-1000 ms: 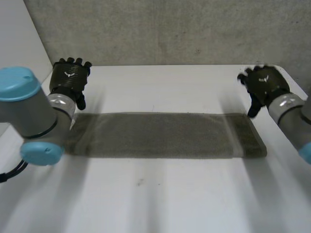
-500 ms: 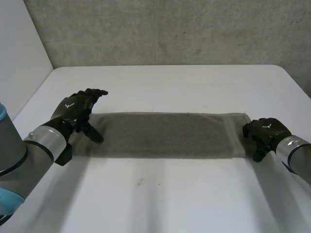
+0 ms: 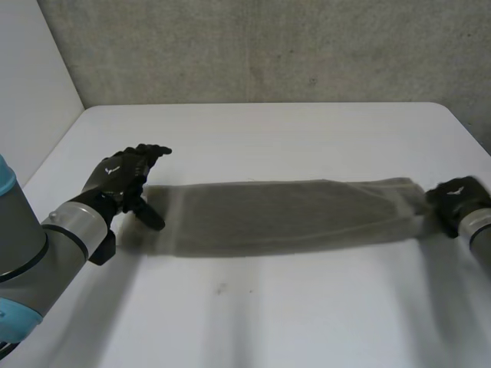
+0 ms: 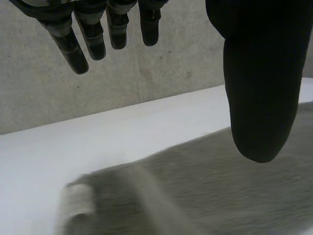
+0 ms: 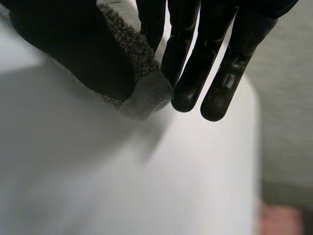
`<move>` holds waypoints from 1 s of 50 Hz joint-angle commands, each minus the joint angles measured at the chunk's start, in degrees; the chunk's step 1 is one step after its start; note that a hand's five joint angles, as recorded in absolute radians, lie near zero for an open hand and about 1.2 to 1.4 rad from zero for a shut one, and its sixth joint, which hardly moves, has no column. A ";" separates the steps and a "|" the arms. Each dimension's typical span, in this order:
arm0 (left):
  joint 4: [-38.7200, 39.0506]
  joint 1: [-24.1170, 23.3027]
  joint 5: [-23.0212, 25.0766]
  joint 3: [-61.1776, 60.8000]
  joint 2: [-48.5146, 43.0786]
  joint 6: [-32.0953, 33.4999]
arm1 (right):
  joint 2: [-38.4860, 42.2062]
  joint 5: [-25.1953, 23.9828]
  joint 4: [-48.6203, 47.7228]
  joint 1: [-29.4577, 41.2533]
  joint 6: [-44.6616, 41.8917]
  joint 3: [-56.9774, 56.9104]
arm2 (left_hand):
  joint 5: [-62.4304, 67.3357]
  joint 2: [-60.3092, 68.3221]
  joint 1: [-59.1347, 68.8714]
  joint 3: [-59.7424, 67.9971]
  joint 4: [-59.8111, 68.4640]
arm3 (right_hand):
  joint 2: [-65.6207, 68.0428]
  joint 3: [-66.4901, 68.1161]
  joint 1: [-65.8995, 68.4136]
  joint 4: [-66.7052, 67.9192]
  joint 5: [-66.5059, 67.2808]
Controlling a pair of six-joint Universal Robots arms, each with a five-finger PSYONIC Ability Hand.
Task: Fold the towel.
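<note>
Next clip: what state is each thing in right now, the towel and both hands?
towel: spread as a long flat strip on the white table, its ends not brought together.
left hand: open, fingers straight, at the towel's left end, gripping nothing.
right hand: shut on the towel, a corner of its right end pinched between thumb and fingers.

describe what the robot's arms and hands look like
Both hands are black, with slim rounded fingers and a thicker thumb. The left hand and the right hand each carry a small white mark on the back. A pale grey cuff sits behind each. The left arm is a thick grey tube with light-blue caps; the right arm is the same grey.
</note>
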 commanded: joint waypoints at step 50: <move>0.67 0.02 0.00 0.31 2.49 0.19 | 10.30 -8.13 -4.74 45.32 19.43 -24.65 | -0.55 1.17 0.65 1.08 1.08 | -57.27 -57.64 -38.42 -58.27 -55.88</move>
